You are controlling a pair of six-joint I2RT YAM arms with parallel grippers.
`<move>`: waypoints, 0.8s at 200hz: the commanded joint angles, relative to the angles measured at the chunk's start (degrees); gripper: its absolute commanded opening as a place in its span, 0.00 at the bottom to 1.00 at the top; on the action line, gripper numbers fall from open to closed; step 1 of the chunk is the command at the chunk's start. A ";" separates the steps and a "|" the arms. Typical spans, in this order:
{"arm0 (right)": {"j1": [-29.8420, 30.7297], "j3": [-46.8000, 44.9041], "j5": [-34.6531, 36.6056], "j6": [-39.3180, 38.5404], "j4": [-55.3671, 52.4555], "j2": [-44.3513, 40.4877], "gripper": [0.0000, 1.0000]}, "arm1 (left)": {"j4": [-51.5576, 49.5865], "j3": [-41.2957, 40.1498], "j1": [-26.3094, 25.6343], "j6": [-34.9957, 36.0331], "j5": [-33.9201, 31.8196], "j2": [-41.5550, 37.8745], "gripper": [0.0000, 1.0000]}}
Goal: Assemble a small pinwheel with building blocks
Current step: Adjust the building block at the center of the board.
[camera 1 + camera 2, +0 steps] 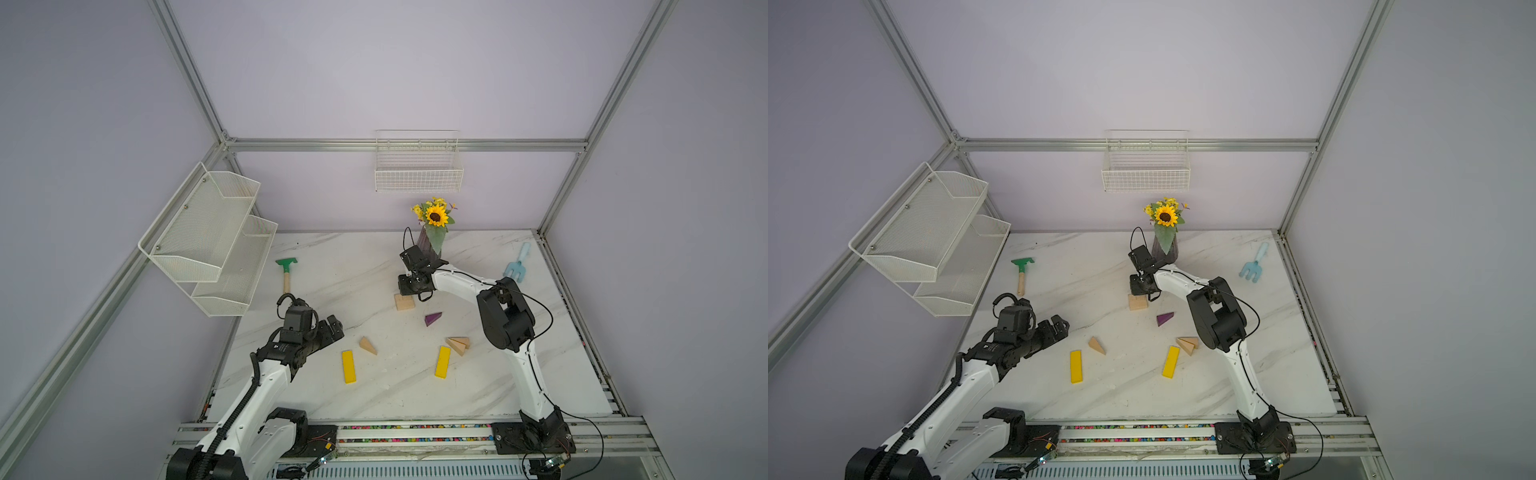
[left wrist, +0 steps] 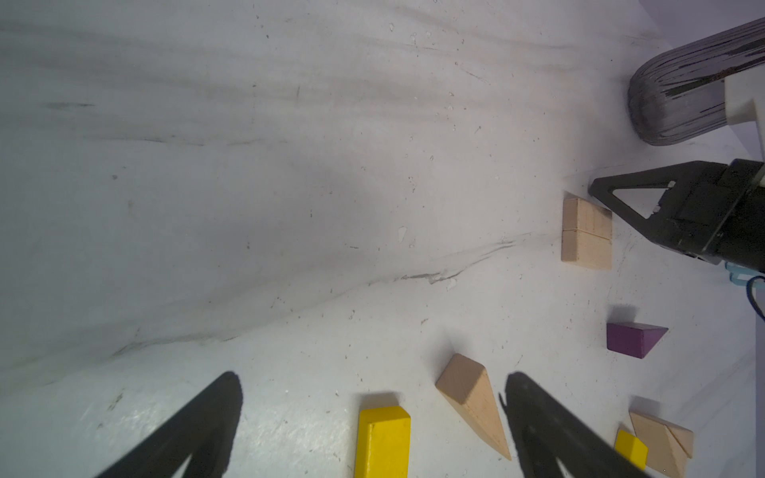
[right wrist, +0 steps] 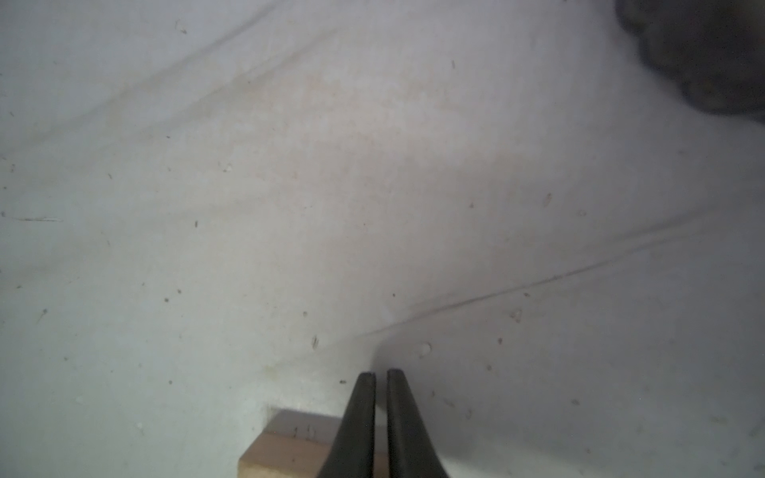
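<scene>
No pinwheel is in view; the building blocks lie loose on the marble table [image 1: 332, 286]. Two plain blocks [image 1: 404, 302] [image 2: 586, 234] sit side by side as a square. My right gripper [image 3: 381, 374] [image 2: 596, 192] is shut and empty, its tips down at that square's far edge. Nearer the front lie a purple wedge [image 1: 432, 318], a lone wood wedge [image 1: 368, 345] [image 2: 472, 401], a pair of wood wedges [image 1: 458, 345] and two yellow bars [image 1: 348, 366] [image 1: 443, 361]. My left gripper [image 1: 336, 327] [image 2: 372, 380] stands open, holding nothing, above the left yellow bar's far end [image 2: 383, 443].
A sunflower vase [image 1: 432, 245] stands just behind the right gripper. A green toy hoe [image 1: 286, 270] lies at the back left, a light blue rake [image 1: 517, 262] at the back right. A mesh shelf [image 1: 208, 237] hangs on the left wall, a wire basket [image 1: 418, 174] on the back wall.
</scene>
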 commanded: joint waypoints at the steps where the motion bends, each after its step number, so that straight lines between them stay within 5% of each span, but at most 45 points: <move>1: 0.54 -0.78 -0.24 -1.02 -0.54 -2.01 0.13 | 1.65 -0.30 -0.36 -0.67 0.52 -0.43 1.00; 110: 0.47 4.72 0.75 -1.72 -1.62 -1.65 0.18 | 0.39 1.08 -0.35 0.07 0.57 0.06 1.00; 160: -0.78 14.75 0.37 -3.63 -4.64 -2.81 0.25 | -5.87 9.16 -2.29 10.83 -1.50 3.49 1.00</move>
